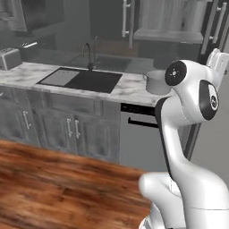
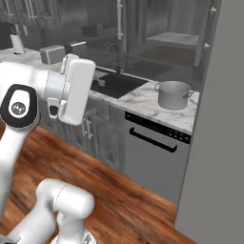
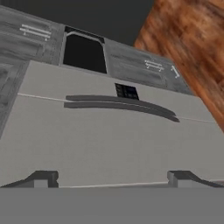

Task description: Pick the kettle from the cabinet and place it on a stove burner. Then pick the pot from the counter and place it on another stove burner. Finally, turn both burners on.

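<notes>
The wide grey pot [image 1: 156,82] [image 2: 174,94] stands on the white marble counter [image 1: 129,89] [image 2: 143,102], right of the sink. My gripper [image 3: 113,179] is open, its two dark fingertips [image 3: 43,178] far apart with nothing between them. It faces the pale fridge doors. A grey cabinet [image 1: 105,18] with a long white bar handle [image 1: 125,18] [image 2: 119,19] hangs behind the counter. The kettle is hidden and the stove burners are out of view.
A black sink [image 1: 85,79] [image 2: 116,83] with a tap is set in the counter, and a toaster [image 1: 9,58] [image 2: 52,54] stands at its far left. The dishwasher [image 1: 138,134] [image 2: 157,147] sits under the pot. A tall grey panel [image 2: 219,143] closes the right side. The floor is wood [image 1: 53,188].
</notes>
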